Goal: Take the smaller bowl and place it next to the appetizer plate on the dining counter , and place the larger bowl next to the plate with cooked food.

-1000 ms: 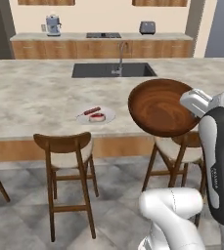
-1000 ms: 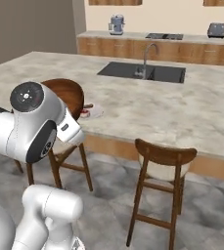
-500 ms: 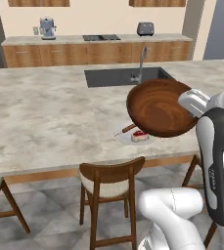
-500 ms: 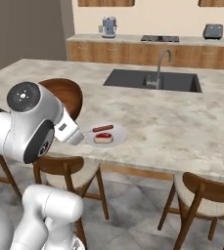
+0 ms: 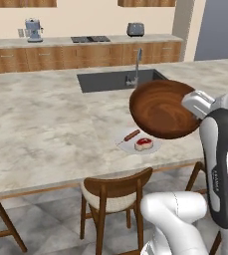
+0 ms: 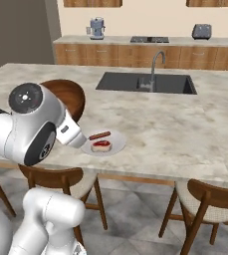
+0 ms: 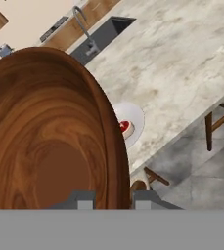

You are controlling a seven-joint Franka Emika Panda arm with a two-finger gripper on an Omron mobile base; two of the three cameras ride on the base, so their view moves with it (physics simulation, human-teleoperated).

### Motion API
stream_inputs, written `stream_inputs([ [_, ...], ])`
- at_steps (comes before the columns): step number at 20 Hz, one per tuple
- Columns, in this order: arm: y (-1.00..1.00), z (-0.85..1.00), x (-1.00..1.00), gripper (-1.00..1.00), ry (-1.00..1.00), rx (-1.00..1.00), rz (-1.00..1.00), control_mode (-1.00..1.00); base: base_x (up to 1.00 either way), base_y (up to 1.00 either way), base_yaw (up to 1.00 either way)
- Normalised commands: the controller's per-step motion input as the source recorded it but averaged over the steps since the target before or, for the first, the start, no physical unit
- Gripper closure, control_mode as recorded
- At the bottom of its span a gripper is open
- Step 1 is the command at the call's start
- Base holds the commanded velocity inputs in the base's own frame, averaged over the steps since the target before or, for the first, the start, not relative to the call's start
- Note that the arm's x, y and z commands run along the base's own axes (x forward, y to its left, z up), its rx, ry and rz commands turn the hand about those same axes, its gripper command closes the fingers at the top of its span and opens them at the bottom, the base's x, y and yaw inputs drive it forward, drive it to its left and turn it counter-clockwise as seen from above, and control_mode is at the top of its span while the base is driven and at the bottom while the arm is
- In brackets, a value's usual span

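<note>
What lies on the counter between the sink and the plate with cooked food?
Nothing: bare marbled counter separates the sink from the plate with cooked food, seen in the right base view.

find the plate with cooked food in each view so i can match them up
Left base view: the plate with cooked food sits right of centre, below the larger bowl.
Right base view: left of centre, beside the arm.
Hand view: centre, partly behind the bowl's rim.
Shared landmark: the sink faucet, beyond the plate.

faucet (image 5: 137, 69) at sink | coffee machine (image 5: 33, 30), toaster (image 5: 135, 29) on back counter
</note>
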Motion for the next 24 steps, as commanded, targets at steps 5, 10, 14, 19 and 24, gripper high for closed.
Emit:
stream_inputs([
  [5,-0.66,-0.39,0.6,1.0,0.1,-0.01,-0.17,-1.0,0.0,0.0,0.0],
  [10,-1.0,-0.76,0.68,1.0,0.27,0.0,-0.2,-1.0,0.0,0.0,0.0],
  [14,-0.81,-0.85,0.71,1.0,0.12,0.18,-0.27,-1.0,0.0,0.0,0.0],
  [19,-0.44,-0.72,0.6,1.0,0.0,0.23,-0.43,-1.0,0.0,0.0,0.0],
  [24,-0.34,-0.13,0.5,1.0,0.02,0.03,-0.15,-1.0,0.0,0.0,0.0],
])
